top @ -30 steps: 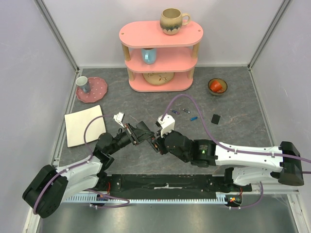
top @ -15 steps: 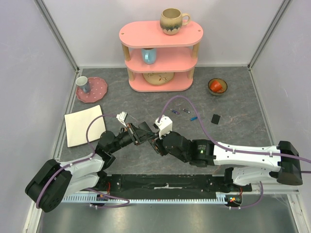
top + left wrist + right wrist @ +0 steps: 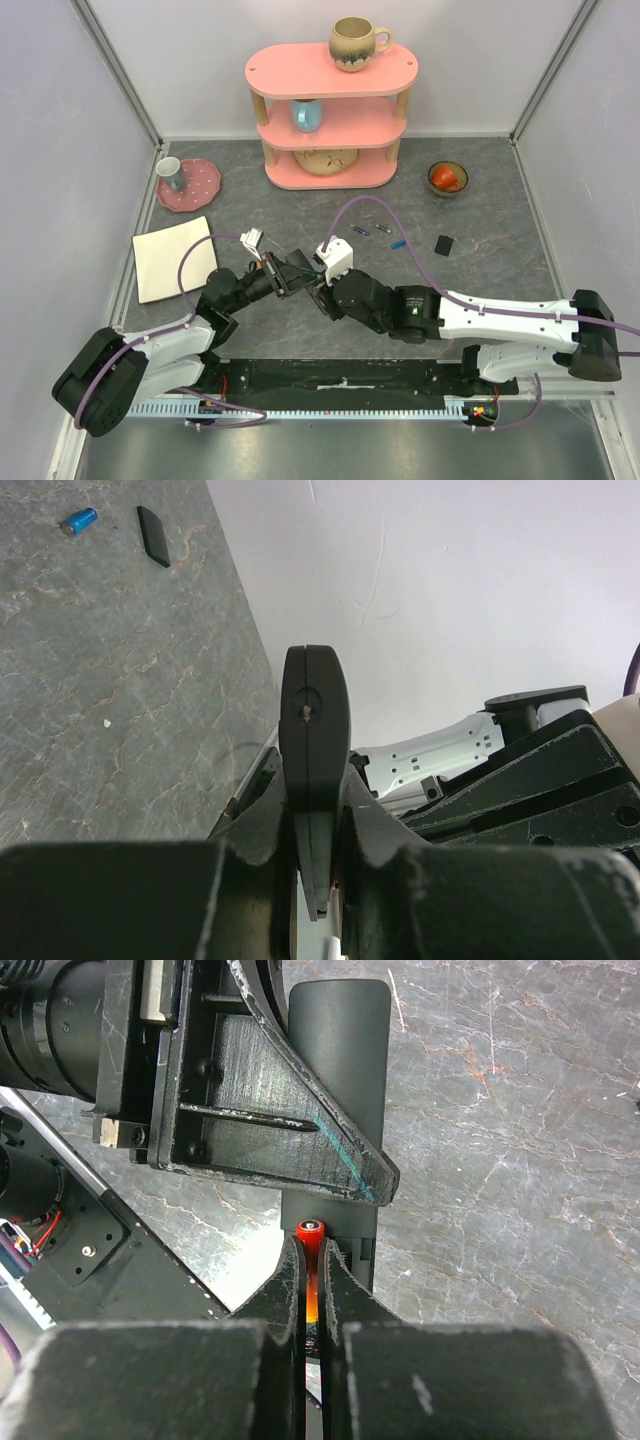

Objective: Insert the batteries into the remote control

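Note:
My left gripper (image 3: 315,792) is shut on the remote control (image 3: 315,715), a slim black bar seen edge-on and held off the table. In the right wrist view the remote control (image 3: 338,1055) stands just ahead of my right gripper (image 3: 311,1247). That gripper is shut on a red-orange battery (image 3: 310,1230), whose tip sits at the remote's lower end. From above, the left gripper (image 3: 290,275) and right gripper (image 3: 318,290) meet at mid-table. Three loose batteries lie behind them: purple (image 3: 358,231), dark (image 3: 383,231) and blue (image 3: 398,243). The blue battery (image 3: 78,520) also shows in the left wrist view.
A small black square piece (image 3: 443,244) lies right of the loose batteries. A pink shelf (image 3: 330,135) with a mug (image 3: 355,42) stands at the back. A bowl (image 3: 447,178) is back right, a pink plate (image 3: 190,185) back left, a white board (image 3: 172,257) left.
Both grippers have shifted slightly, the right one a little downward. Both grips are unchanged.

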`<state>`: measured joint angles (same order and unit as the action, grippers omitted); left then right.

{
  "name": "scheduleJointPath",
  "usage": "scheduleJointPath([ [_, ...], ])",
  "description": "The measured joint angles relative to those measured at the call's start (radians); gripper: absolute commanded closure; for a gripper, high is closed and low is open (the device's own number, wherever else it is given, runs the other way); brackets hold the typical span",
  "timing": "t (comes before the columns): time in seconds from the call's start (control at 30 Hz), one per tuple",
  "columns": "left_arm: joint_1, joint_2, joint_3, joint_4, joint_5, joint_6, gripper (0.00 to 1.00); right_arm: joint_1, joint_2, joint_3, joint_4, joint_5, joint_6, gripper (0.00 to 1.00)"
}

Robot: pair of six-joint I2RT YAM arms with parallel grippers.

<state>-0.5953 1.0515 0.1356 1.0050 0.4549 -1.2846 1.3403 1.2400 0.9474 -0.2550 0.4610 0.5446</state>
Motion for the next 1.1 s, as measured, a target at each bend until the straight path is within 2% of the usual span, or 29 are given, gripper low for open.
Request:
scheduleJointPath([
  [1.1,0.005,0.003,0.021,0.020,0.015,0.000,0.98,0.005,-0.021,0.031,-0.039,0.026,0.004,1.00],
])
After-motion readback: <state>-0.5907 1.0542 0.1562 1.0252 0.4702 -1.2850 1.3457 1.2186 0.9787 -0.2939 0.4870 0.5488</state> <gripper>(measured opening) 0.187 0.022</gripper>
